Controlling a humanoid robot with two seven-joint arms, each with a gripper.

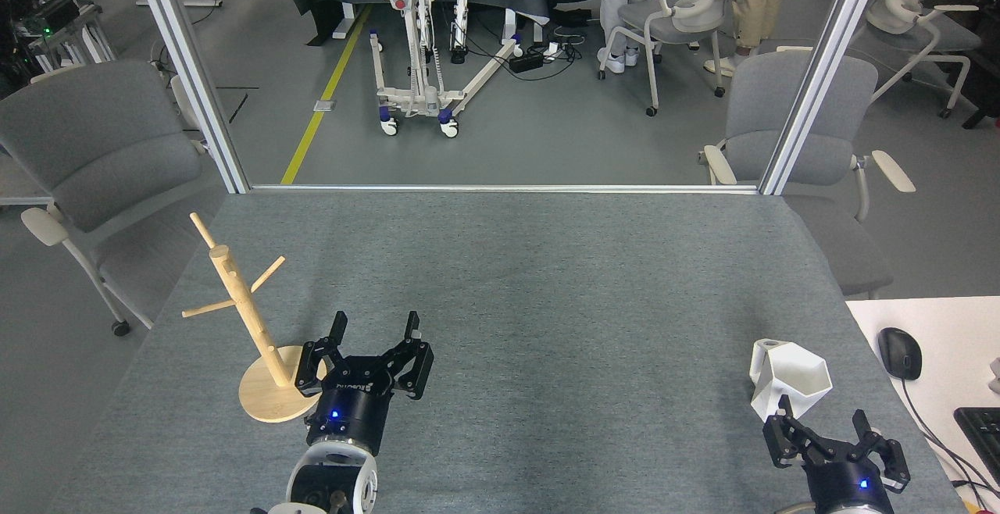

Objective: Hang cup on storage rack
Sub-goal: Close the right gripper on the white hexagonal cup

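1. Grey fabric covers your worktop [547,303], which fills the lower two thirds of the frame.
2. Your cup [789,380], matte white and faceted, sits on the worktop at the lower right, its hexagonal rim tipped toward the right and its small loop handle at the upper left of its body.
3. Your right claw [822,425] sits just below the cup at the bottom right of the frame, fingers spread and pinching nothing; its left fingertip overlaps the cup's lower edge in this view, and whether they touch cannot be told.
4. Your storage rack [246,319], light wood, stands at the lower left of the worktop on a round disc base, with three bare pegs angling off its pole.
5. Your left claw [373,326] is at lower centre-left, just right of the rack's base, fingers spread and empty; one knuckle overlaps the disc's right edge.
6. You also have a white desk with a black mouse [899,352] at the right edge.
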